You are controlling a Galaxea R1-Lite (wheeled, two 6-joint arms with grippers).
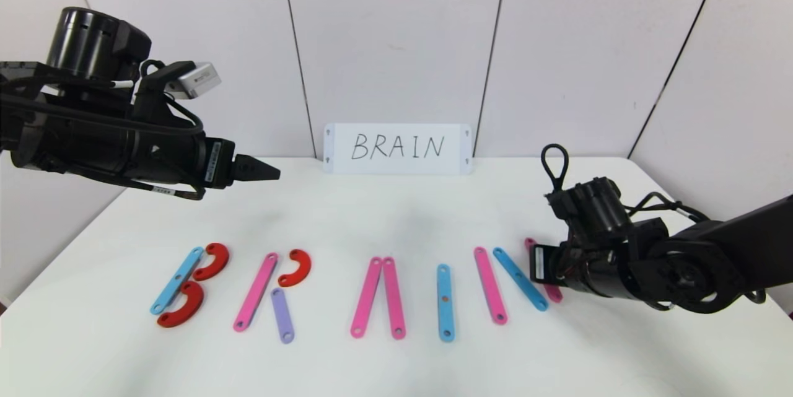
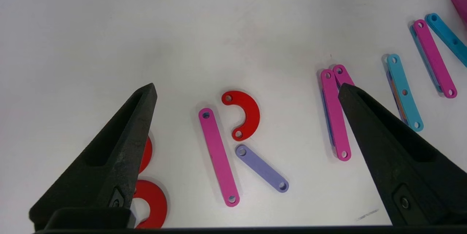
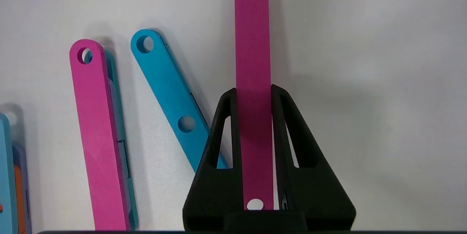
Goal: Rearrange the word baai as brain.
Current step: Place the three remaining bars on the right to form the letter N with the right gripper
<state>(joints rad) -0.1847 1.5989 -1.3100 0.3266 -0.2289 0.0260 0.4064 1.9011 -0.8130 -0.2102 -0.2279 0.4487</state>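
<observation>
The plastic letters lie in a row on the white table (image 1: 396,223). A blue strip (image 1: 177,280) and two red arcs (image 1: 212,261) form a B. A pink strip (image 1: 255,292), a red arc (image 1: 296,267) and a purple strip (image 1: 282,315) form an R. Then come two pink strips (image 1: 367,296), a blue strip (image 1: 445,302), a pink strip (image 1: 490,285) and a slanted blue strip (image 1: 520,279). My right gripper (image 3: 253,93) is down at the table, shut on the last pink strip (image 3: 253,44). My left gripper (image 2: 248,86) is open and empty, high over the R.
A white card (image 1: 398,148) with handwritten BRAIN stands against the back wall. The right arm (image 1: 681,261) reaches in low from the right edge. The left arm (image 1: 124,137) hangs above the table's back left.
</observation>
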